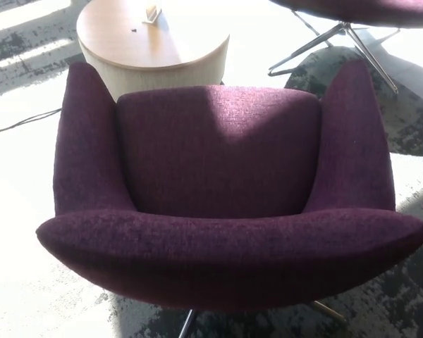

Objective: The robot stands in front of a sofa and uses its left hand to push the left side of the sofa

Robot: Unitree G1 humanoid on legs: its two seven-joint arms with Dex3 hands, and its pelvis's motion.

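Observation:
A purple fabric sofa chair point(222, 183) fills the head view, seen from behind and above. Its curved backrest point(233, 250) runs across the bottom, its seat cushion point(218, 148) lies in the middle. The left armrest point(84, 141) and the right armrest point(356, 141) rise on either side. Metal legs point(187, 325) show under the backrest. Neither of my hands shows in the picture.
A round wooden side table point(151, 46) with a small object point(152, 13) on top stands just beyond the chair. Another purple chair with metal legs point(338, 42) is at the top right. A dark cable point(21, 121) lies on the sunlit floor at left.

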